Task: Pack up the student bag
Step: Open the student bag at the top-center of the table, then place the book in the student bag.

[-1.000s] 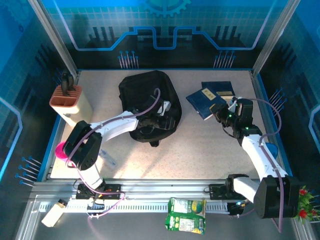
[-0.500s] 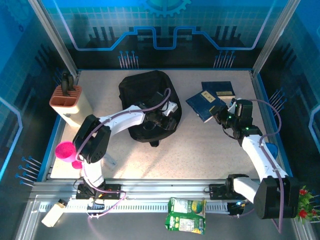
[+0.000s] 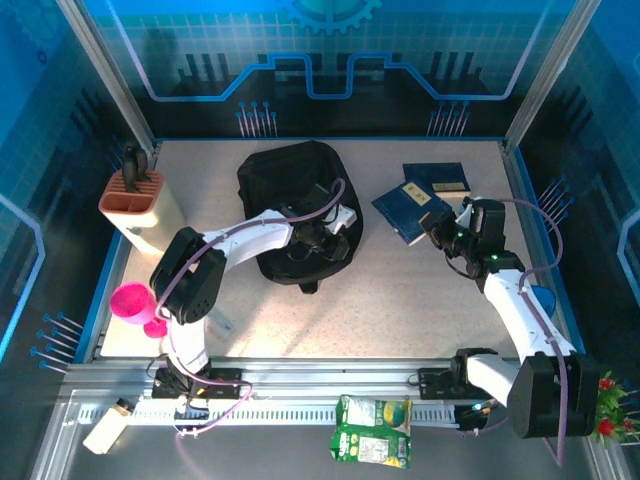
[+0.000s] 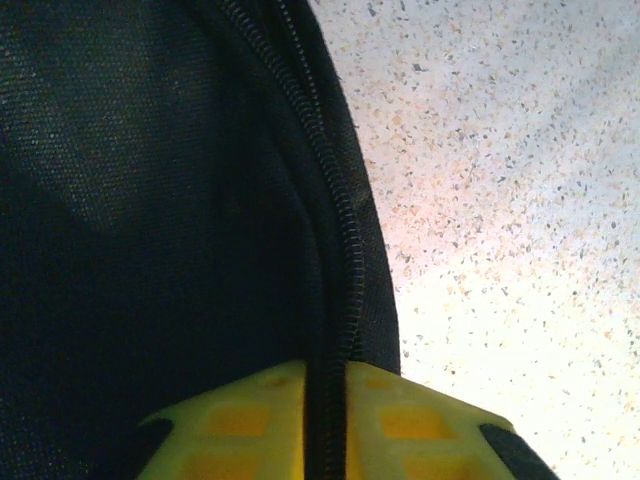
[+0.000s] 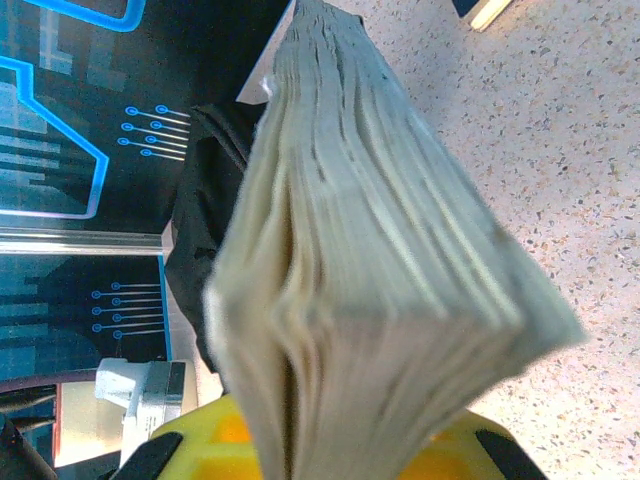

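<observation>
Student bag point(image 3: 285, 180) zip in left end effector's point(image 4: 325, 400) tight pinch

Robot lab test cell — speckled table point(image 3: 400, 310) boxed in by aluminium posts point(image 3: 108, 75) at its far corners, blue circuit-print panels point(image 3: 320, 60) behind and beside it, slotted metal rail point(image 3: 290, 408) along its near edge with two robot-arm bases point(image 3: 185, 380) bolted on.

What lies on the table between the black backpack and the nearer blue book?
Only bare speckled table separates backpack and blue book, in the top view.
</observation>
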